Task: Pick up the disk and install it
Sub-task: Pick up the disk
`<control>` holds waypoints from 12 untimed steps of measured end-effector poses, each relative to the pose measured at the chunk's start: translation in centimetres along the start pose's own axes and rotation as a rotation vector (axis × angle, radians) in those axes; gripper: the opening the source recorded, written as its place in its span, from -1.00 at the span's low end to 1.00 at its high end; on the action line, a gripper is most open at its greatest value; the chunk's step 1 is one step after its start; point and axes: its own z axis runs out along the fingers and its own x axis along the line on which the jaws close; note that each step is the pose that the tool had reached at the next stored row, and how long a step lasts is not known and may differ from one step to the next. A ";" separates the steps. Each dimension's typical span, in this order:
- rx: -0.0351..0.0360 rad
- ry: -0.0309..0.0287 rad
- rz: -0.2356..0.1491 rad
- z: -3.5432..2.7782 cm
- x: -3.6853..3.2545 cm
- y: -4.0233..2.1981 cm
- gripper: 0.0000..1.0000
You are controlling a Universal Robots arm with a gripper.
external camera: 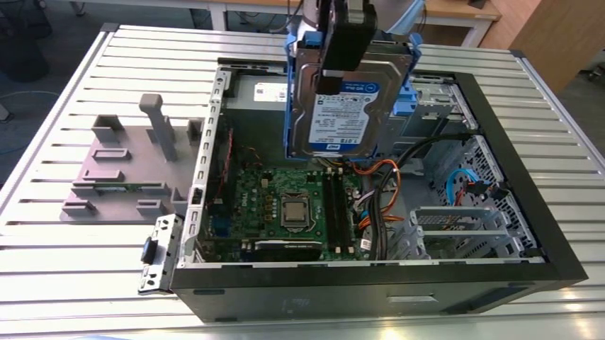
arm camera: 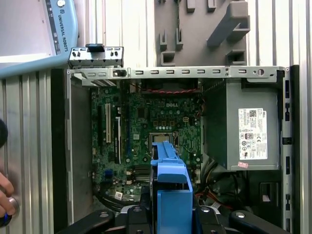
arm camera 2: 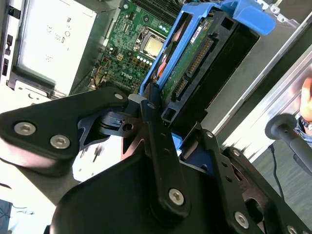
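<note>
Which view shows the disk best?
Exterior view: the disk hangs upright above the open computer case, label face toward the camera. The second wrist view shows its connector edge; the first wrist view, its blue carrier end-on.

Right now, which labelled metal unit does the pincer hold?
The blue-framed disk, upright in the pincer above the motherboard; the power supply sits inside the case.

One blue-framed disk [external camera: 345, 113], one open computer case [external camera: 331, 294], one motherboard [external camera: 255, 191], one power supply [arm camera: 234, 126] and one grey plastic stand [external camera: 123, 163].
</note>
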 end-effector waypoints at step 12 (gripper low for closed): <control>0.0000 -0.0001 0.000 0.01 -0.02 -0.60 -0.27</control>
